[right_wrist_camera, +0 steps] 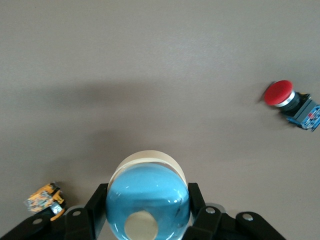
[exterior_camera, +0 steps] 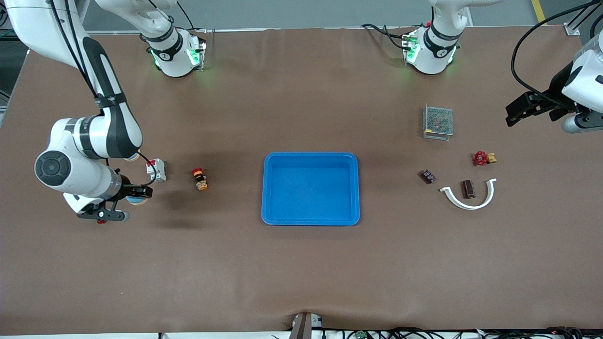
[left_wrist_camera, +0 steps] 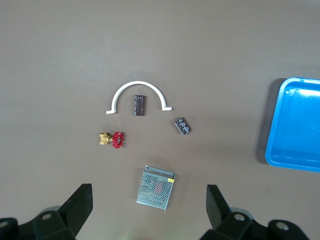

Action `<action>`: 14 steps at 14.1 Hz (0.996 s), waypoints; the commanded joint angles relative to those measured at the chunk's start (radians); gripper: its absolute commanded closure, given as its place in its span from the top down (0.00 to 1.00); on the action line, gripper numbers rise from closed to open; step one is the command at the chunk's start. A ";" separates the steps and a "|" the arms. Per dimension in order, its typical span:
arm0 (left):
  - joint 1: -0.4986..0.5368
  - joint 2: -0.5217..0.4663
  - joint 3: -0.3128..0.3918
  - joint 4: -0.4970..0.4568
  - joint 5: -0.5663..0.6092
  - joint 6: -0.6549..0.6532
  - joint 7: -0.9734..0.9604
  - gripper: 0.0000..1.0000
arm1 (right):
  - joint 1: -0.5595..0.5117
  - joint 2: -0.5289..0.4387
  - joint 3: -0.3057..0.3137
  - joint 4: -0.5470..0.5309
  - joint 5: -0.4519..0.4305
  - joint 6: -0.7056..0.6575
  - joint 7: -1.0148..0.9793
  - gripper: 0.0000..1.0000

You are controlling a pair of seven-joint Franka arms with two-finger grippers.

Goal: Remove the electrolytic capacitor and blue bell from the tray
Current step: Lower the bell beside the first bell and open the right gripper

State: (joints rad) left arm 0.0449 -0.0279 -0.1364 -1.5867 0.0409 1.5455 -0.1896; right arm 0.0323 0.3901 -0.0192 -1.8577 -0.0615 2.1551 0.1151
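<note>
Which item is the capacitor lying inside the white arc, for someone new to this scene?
Start at the blue tray, then move toward the left arm's end to the white half-ring. The dark capacitor lies inside its curve; its twin lies outside, nearer the tray.

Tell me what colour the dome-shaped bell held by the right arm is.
Light blue dome-shaped bell on a cream base, clearest in the right wrist view.

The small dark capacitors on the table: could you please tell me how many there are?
2. One capacitor lies inside the curve of the white arc-shaped bracket; the other capacitor lies between that bracket and the blue tray. None appears hidden.
</note>
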 commanded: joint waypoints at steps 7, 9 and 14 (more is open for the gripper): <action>0.001 -0.012 0.000 -0.010 -0.019 0.008 0.002 1.00 | -0.123 -0.103 0.022 -0.308 -0.021 0.303 -0.132 0.00; 0.001 -0.009 -0.003 -0.009 -0.019 0.008 0.002 1.00 | -0.161 -0.100 0.022 -0.347 -0.021 0.359 -0.184 0.00; 0.001 -0.007 -0.006 -0.013 -0.019 0.008 0.002 1.00 | -0.275 -0.096 0.024 -0.397 -0.020 0.416 -0.348 0.00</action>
State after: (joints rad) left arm 0.0444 -0.0274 -0.1407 -1.5926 0.0408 1.5456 -0.1896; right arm -0.1874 0.3348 -0.0191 -2.1992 -0.0616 2.5372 -0.1851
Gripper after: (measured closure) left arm 0.000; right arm 0.322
